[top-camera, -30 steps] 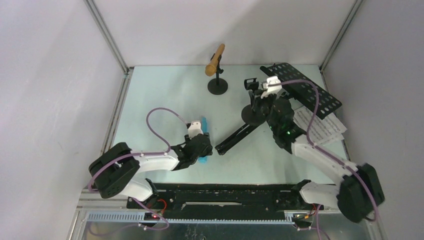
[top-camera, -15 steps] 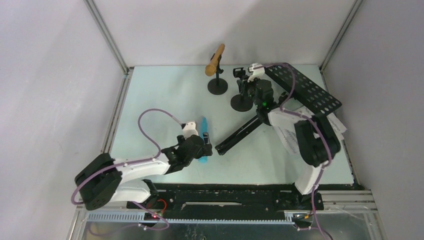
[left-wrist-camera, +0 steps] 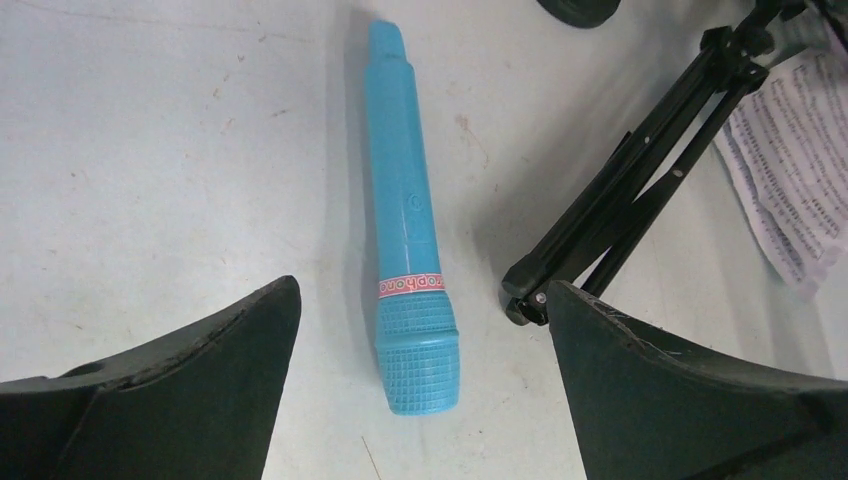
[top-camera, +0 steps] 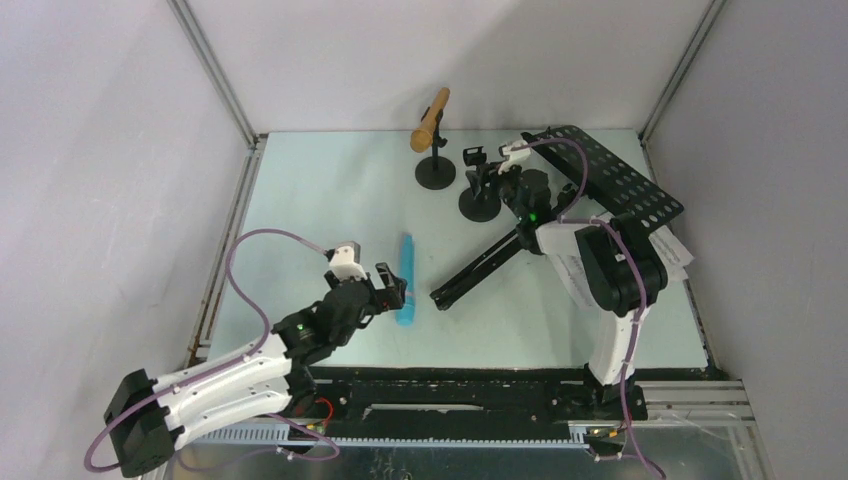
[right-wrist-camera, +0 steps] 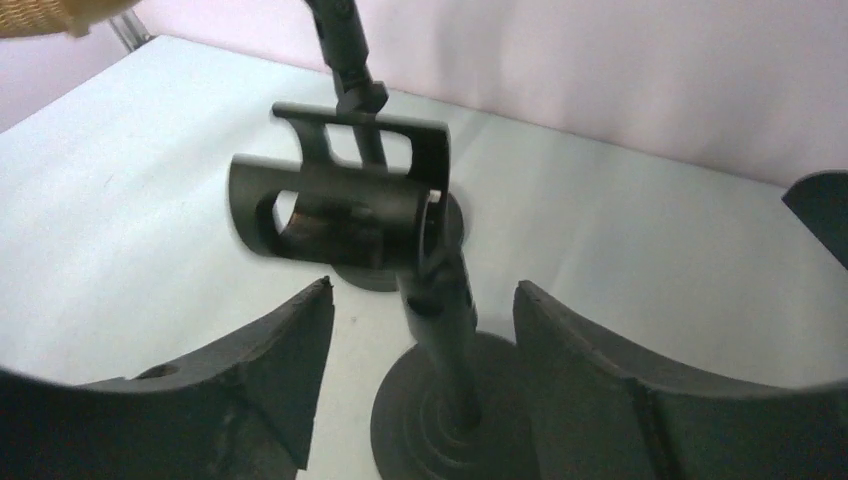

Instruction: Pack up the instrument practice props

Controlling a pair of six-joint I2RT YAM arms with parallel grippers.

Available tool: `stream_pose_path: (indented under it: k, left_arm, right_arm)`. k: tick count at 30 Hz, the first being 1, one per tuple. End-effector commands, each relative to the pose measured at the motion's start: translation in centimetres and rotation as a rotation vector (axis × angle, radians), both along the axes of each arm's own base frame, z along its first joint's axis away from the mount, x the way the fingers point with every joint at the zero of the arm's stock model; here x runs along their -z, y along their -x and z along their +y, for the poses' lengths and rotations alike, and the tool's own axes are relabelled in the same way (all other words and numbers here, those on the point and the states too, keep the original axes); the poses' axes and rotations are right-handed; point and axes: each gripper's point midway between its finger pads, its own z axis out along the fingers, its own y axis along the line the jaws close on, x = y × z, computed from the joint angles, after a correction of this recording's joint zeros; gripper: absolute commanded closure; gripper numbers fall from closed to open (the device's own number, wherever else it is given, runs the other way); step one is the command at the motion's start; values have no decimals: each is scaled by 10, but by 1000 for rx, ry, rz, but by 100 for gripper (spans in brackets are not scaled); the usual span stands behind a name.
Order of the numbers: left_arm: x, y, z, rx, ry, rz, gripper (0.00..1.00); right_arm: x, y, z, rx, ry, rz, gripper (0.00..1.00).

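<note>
1. Two toy microphones. The light-blue microphone (left-wrist-camera: 410, 250) lies flat on the table (top-camera: 320, 190), between the wide-spread fingers of the left claw (left-wrist-camera: 422, 290), which touch nothing. The tan microphone (top-camera: 431, 118) sits tilted beyond the right claw (right-wrist-camera: 422, 288).
2. Two black clip holders. The empty holder (right-wrist-camera: 440, 330) stands upright, its stem between the right claw's parted, ungripping fingers. The loaded holder (top-camera: 435, 170) is just behind it.
3. One music rack (top-camera: 478, 270) lies toppled, right of the left claw.
4. Sheet-music pages (left-wrist-camera: 790, 170) lie past it; I cannot count them.
5. The blue microphone's band reads "…ophone"; the pages' print is unreadable.
</note>
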Motion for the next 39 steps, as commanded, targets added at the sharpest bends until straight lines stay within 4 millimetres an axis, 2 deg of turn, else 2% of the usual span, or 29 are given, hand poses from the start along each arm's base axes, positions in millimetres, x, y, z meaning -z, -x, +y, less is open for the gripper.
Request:
stream_pose_path:
  k: [1,7,12,13,18,21,24,28,31,33,35,36,39]
  left_arm:
    - [-12,-1,14,-25,-25,-52,0]
    - [-28,-1,17,-24,-2,-96,0]
    - [-49,-7,13,-1,-26,-149,0]
    - [-53,-10,14,-6,-42,-161,0]
    - [-75,-31,10,-4,-67,-176,0]
    - [-90,-39,7,14,-56,-188,1]
    - [-101,-38,10,22,-57,-200,1]
    - [-110,-24,16,54,-41,-205,1]
    - [-115,-12,18,89,-23,-193,1]
    - [-118,-4,20,109,-13,-182,2]
    - [-117,4,25,120,-9,-169,3]
    - [-117,8,27,123,-5,-169,3]
    - [-112,14,37,109,-3,-182,3]
  right_arm:
    - [-52,26,-4,-8,-39,-136,24]
    - [-45,71,-17,24,-16,-105,21]
    - [-43,115,-13,-4,13,-64,21]
    - [-49,126,-11,-15,-6,-51,21]
    - [-56,170,-1,-62,-125,119,23]
    - [-78,186,7,-89,-143,163,23]
    - [-111,182,10,-25,-215,258,23]
    - [-141,153,12,121,-334,335,23]
    - [-137,120,23,201,-380,396,23]
    - [-142,98,34,219,-410,429,23]
    - [-148,76,48,209,-450,457,23]
    - [-158,64,56,191,-475,462,23]
    - [-154,29,76,184,-493,484,23]
